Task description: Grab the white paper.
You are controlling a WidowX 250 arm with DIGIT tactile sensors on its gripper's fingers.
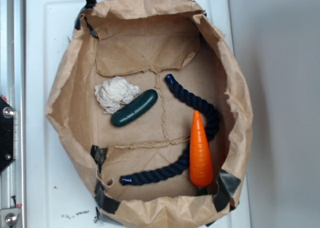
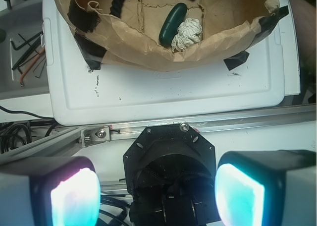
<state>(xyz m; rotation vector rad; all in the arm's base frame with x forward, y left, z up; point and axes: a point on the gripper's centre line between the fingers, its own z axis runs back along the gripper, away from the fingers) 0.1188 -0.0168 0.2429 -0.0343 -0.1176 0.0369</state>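
Your gripper [image 2: 157, 196] is spread wide, nothing between the two glowing cyan pads [image 2: 74, 198], and it sits well back from the work, over the aluminium rail [image 2: 198, 121] and the robot's black base [image 2: 171, 161]. It doesn't show in the exterior view at all.

Step in hand, as I read it: approach hasn't started.

Ahead of the gripper, past the white plastic board [image 2: 163, 94] and over the near wall of the rolled-down brown paper bag [image 1: 65, 95], is the small crumpled white paper wad [image 2: 187, 33]. It lies on the bag floor, touching the dark green cucumber toy [image 2: 172, 23] on its left as the wrist sees it.

Next move calls for:
- reach forward, clear the bag wall
- drop onto the wad, biased away from the cucumber
- keep jaws wide until down
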